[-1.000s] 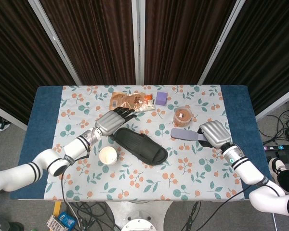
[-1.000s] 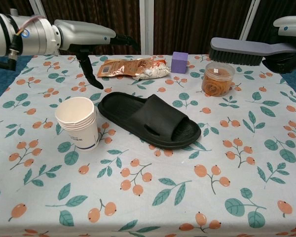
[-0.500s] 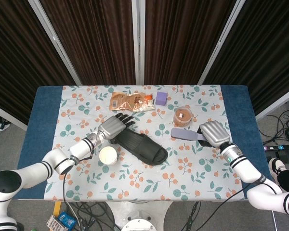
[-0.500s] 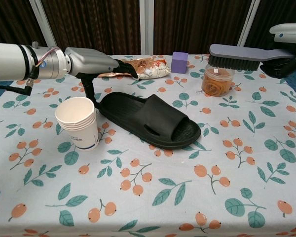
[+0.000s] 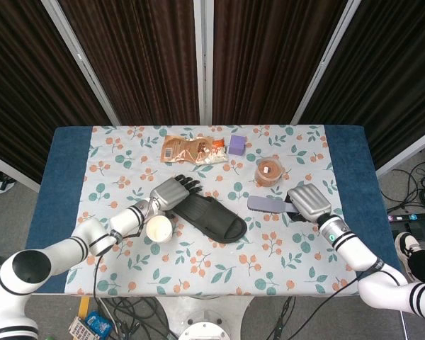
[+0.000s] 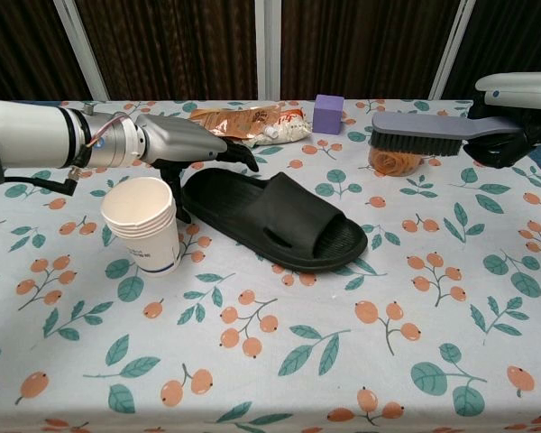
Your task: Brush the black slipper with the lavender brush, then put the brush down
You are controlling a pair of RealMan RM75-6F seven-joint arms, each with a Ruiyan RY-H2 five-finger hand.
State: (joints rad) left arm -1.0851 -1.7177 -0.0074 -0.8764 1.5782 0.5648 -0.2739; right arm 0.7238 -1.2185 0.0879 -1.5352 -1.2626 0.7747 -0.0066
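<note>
Head view: black slipper [image 5: 207,217] lying diagonally, toe lower-right.

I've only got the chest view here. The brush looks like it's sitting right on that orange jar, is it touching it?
Observer: It doesn't look so. In the head view the lavender brush lies nearer the robot than the jar, with tablecloth showing between them.
Operator: Is the brush over the slipper yet?
Observer: Not yet. From above it is off the right end of the black slipper and does not overlap it.
Operator: My frame cuts off the right hand. Does it have the handle?
Observer: Yes, the right hand is wrapped around the brush's handle end.
</note>
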